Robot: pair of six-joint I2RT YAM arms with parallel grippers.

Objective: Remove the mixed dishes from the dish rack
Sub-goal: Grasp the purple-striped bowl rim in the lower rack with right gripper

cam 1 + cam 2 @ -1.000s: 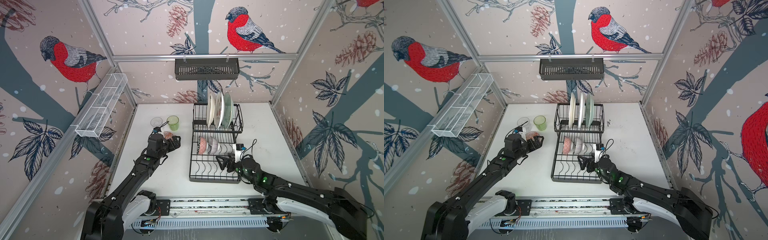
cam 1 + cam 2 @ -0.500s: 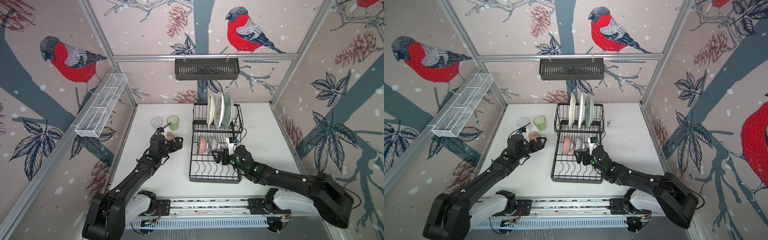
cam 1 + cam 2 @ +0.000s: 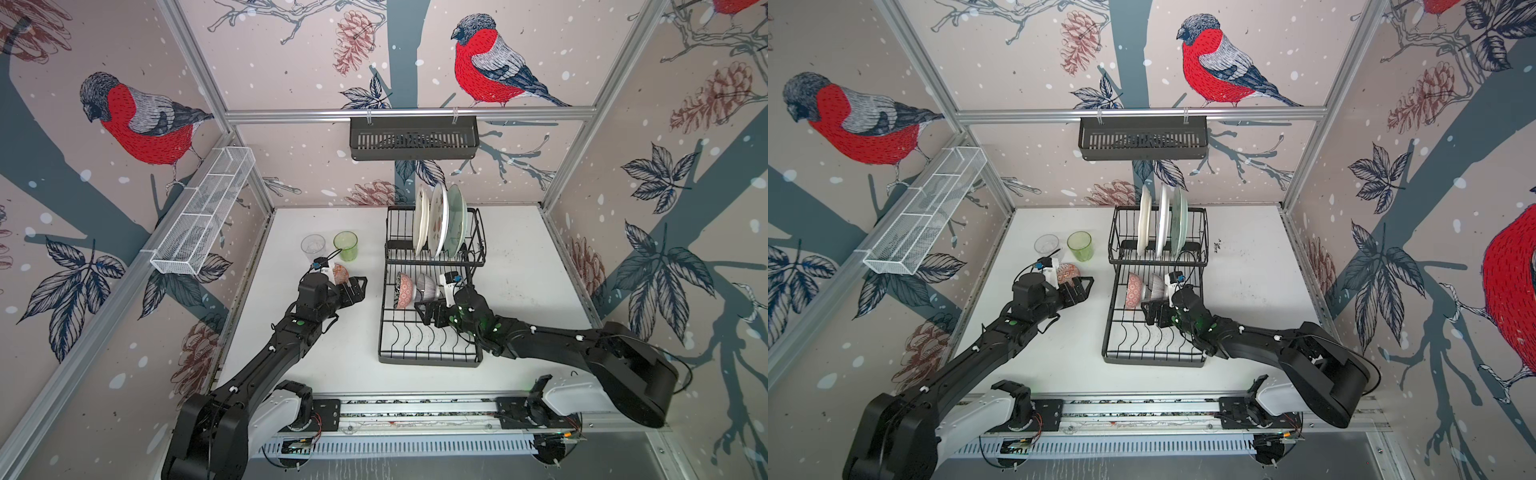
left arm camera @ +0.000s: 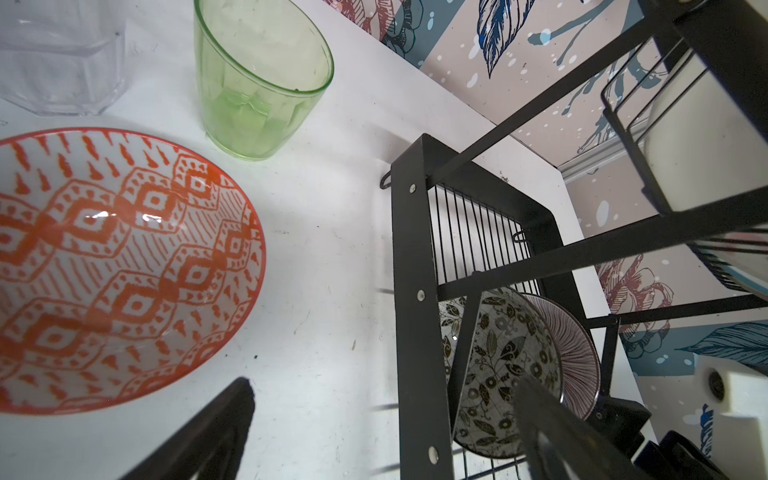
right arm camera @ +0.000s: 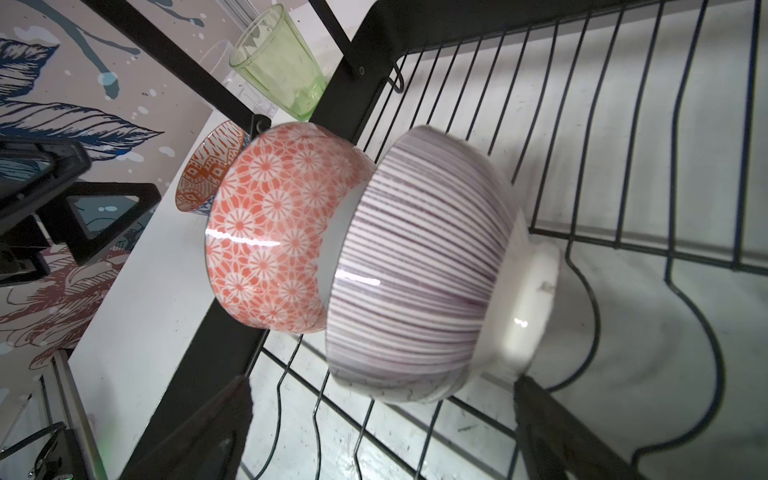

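The white tabletop (image 3: 519,266) carries the black wire dish rack (image 3: 430,362) near its middle. Three plates stand on edge in the rack's raised far section: a plain white plate (image 3: 419,222), a watermelon plate (image 3: 438,220) and a pale green plate (image 3: 456,218). The right hand (image 3: 427,315) hangs over the rack's lower tray, fingers spread wide and holding nothing. It is close by the striped bowl (image 3: 429,286), though whether it touches cannot be told. That bowl lies on its side in the tray, nested against a red floral bowl (image 3: 404,291). The left hand (image 3: 356,291) hovers just left of the rack, also spread and empty, beside an orange patterned bowl (image 3: 340,273) sitting upright on the tabletop. Left of the rack's raised section stand a green tumbler (image 3: 345,246) and, farther out, a clear tumbler (image 3: 313,248).
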